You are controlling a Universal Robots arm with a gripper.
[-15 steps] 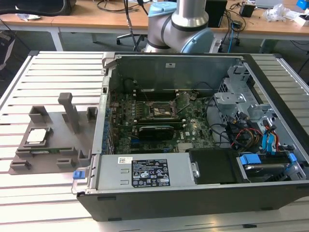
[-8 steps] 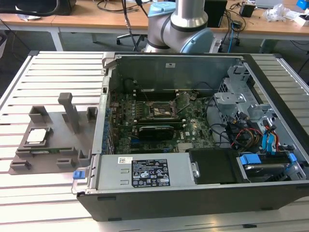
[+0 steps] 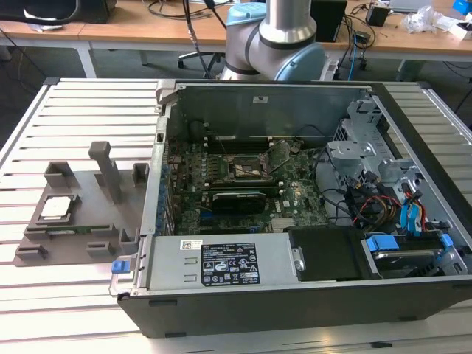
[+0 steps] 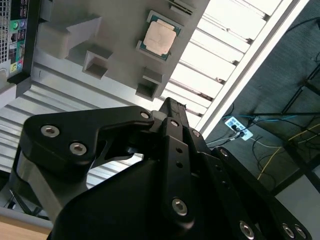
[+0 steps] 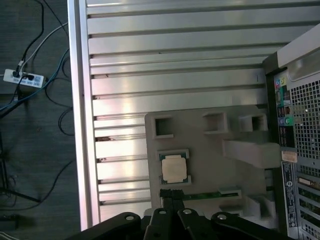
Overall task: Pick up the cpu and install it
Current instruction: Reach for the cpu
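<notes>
**Gripper (image 5: pixel 166 194) clenched and empty, with the cpu (image 5: pixel 174 168) ahead of its tips.**

In the exterior view, taken from that view's left to its right: the slatted table (image 3: pixel 96 96) carries a grey holder (image 3: pixel 88 225). The cpu (image 3: pixel 57 207) lies flat in a square recess of that holder, metal top up. The open computer case (image 3: pixel 295 306) stands just beside the holder, and the arm (image 3: pixel 276 33) rises behind the case. Inside the case the processor socket (image 3: pixel 247 171) sits with its frame raised. In both wrist views the gripper (image 4: pixel 169 102) has its fingers brought together with nothing between them. The cpu (image 4: pixel 160 37) lies a short way beyond the fingertips and is not touched. The holder (image 5: pixel 210 150) spreads beneath and ahead of the gripper. The rear panel of the case (image 5: pixel 300 150) stands off to one side of it.
</notes>
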